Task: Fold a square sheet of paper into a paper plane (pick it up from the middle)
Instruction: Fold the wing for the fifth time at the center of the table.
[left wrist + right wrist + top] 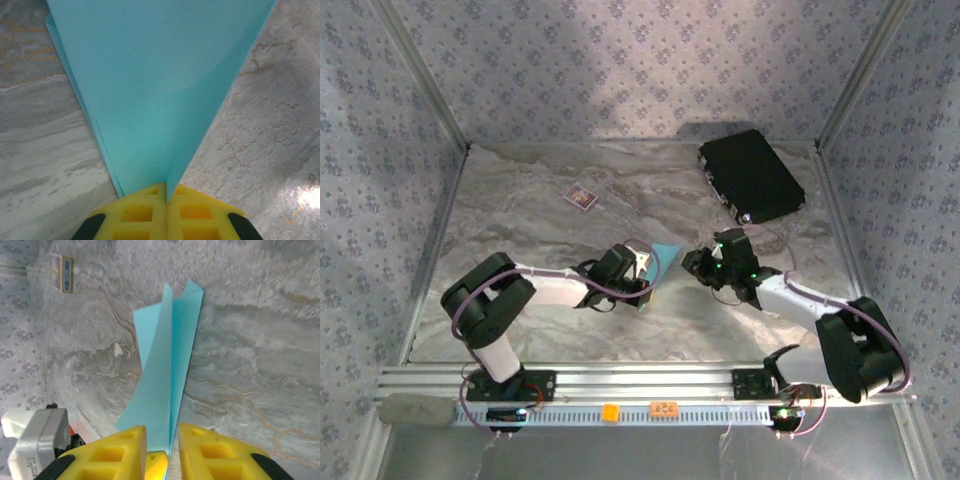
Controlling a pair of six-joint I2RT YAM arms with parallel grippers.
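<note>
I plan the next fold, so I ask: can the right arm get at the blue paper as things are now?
Probably yes. The right tool is open, with the folded blue paper ahead of its fingers, and nothing blocks it. The left tool is shut on the paper's narrow end.

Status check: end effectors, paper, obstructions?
Left end effector shut on folded light-blue paper. Right end effector open, just short of its edge. Black case, small card far back.

Robot test cell, lab-type setup: left arm [500, 300], right arm [850, 345] bolted to aluminium rail [650, 385]; marble-look tabletop [520, 215] boxed by patterned backdrop walls [620, 60].
</note>
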